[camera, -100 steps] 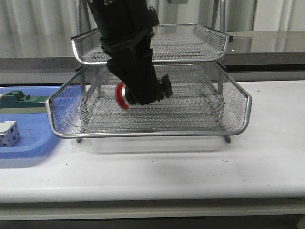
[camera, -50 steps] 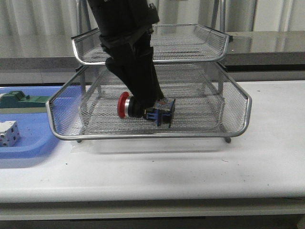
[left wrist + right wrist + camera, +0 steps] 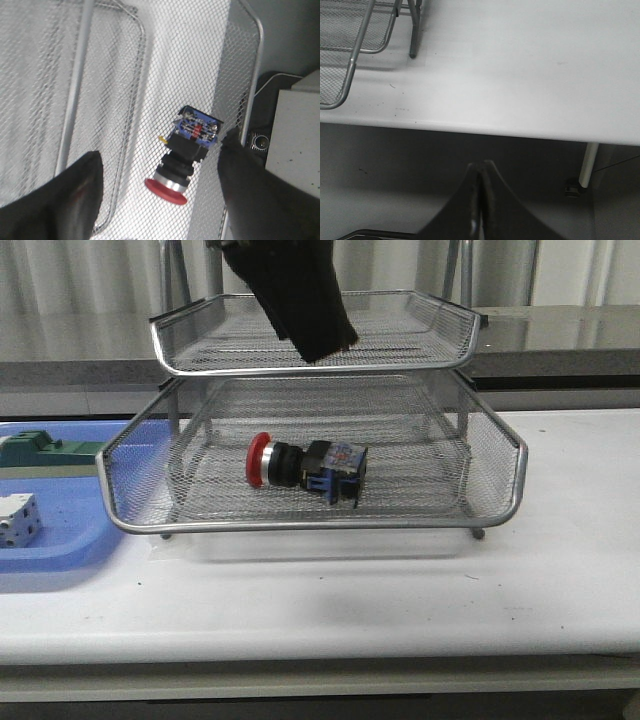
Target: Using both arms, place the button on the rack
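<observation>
Silver wire mesh is carrying the button (image 3: 305, 468), which is lying on its side in the bottom tray of the rack (image 3: 500, 455), red head pointing toward the robot's left and the blue-black block toward the right. No writing or brand can be read on it in any view; the left wrist view only shows tiny metal contacts and a red spot on the blue end.

Above it, the left gripper (image 3: 157, 192) is hanging released, its two dark fingers (image 3: 75, 197) spreading wide on either side of the button and touching nothing. In the front view this arm is showing only as a black shape tilting down in front of the top tray.

Off the table's edge, the right gripper (image 3: 481, 200) is sitting with its fingers pressed together and holding nothing; the front view is not showing it at all. To the left, a blue tray (image 3: 75, 530) is holding a white block (image 3: 18, 518) and a green block (image 3: 45, 446).
</observation>
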Controlling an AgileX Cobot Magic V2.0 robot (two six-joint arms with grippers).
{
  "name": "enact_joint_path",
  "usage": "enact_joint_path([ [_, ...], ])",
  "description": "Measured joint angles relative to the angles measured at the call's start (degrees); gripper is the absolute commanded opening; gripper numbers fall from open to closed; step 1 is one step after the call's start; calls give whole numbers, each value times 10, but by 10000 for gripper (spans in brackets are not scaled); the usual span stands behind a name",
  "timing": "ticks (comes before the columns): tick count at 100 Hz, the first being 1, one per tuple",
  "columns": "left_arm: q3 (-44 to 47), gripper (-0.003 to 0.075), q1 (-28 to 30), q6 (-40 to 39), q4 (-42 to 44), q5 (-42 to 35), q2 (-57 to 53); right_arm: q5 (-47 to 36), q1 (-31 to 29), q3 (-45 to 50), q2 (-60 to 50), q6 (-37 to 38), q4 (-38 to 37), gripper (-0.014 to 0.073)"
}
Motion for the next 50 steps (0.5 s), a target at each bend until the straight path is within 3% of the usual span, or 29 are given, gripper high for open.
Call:
enact_joint_path([
  [28,4,458,110,-54,0,-7,-79,0,0,0,0,0,0,-68],
  [50,68,458,218,-73,0,-56,-155,0,0,0,0,0,0,-68],
])
